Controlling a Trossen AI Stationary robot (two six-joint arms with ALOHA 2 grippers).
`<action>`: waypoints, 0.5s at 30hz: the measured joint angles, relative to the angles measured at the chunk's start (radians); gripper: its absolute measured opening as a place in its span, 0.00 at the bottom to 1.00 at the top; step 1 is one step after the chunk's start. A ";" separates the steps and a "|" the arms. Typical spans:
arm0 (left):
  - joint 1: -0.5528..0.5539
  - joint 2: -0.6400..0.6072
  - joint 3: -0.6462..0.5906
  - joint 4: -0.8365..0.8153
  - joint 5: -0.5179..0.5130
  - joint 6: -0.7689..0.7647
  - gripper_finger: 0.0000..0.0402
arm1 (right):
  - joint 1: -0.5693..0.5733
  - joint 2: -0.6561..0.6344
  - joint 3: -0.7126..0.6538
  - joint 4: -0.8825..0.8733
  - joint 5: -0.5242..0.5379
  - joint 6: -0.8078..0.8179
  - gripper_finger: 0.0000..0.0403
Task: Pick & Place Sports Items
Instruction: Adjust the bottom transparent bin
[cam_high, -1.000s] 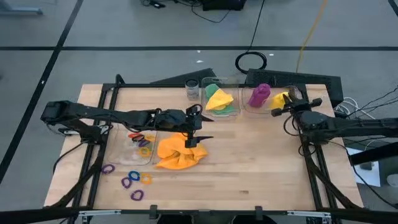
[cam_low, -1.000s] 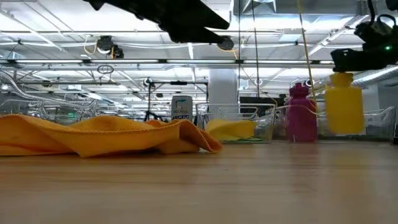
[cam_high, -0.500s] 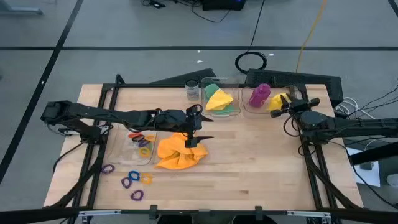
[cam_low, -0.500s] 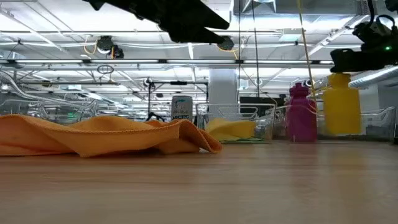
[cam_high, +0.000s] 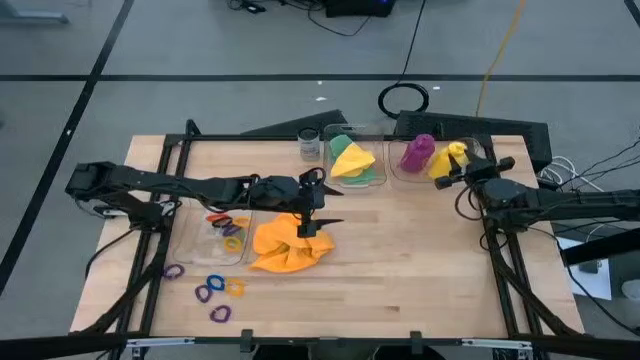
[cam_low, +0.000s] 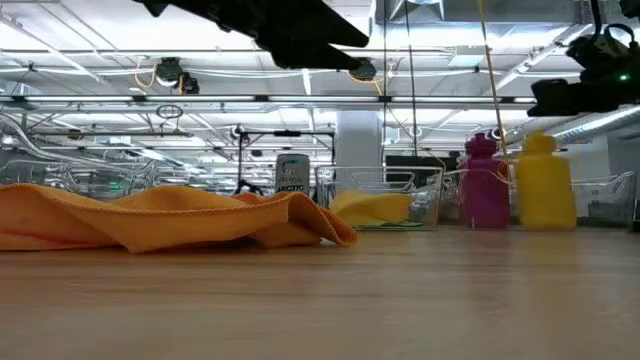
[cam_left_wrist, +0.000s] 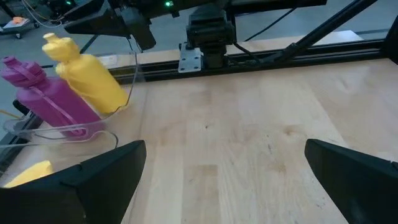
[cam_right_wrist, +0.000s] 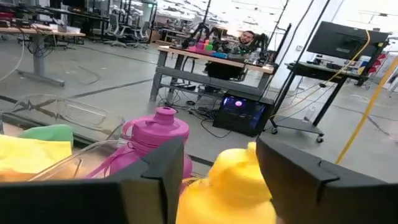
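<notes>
The yellow bottle (cam_low: 545, 185) stands upright on its base in a clear box (cam_left_wrist: 132, 68) at the far right, beside the purple bottle (cam_low: 484, 185). My right gripper (cam_right_wrist: 217, 180) is open just above it. Its fingers stand on either side of the bottle's top (cam_right_wrist: 231, 177), and the low view shows a gap between them and the cap. My left gripper (cam_left_wrist: 217, 180) hangs open with nothing between its fingers above the orange cloth (cam_high: 288, 243), which lies crumpled mid-table. A green and a yellow cloth (cam_high: 352, 160) lie in the middle box.
A small grey can (cam_high: 308, 146) stands left of the middle box. A clear box (cam_high: 215, 238) at the left holds coloured rings, and more rings (cam_high: 212, 291) lie on the table near it. Bare wood stretches across the near right.
My right gripper has opened and let go of the yellow bottle. The bottle hung from the fingers, clear of the box floor. It has dropped and now stands upright beside the purple bottle. The gripper itself has stayed where it was.
</notes>
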 joint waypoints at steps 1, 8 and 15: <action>0.000 0.000 0.000 0.000 0.000 0.000 0.92 | 0.000 0.000 0.000 0.003 0.000 -0.013 0.36; 0.000 0.000 0.000 0.000 -0.001 0.009 0.92 | 0.016 0.000 0.000 0.135 -0.002 -0.135 0.40; 0.001 0.000 0.000 0.007 -0.003 0.014 0.92 | 0.093 0.001 0.000 0.340 -0.182 -0.271 0.41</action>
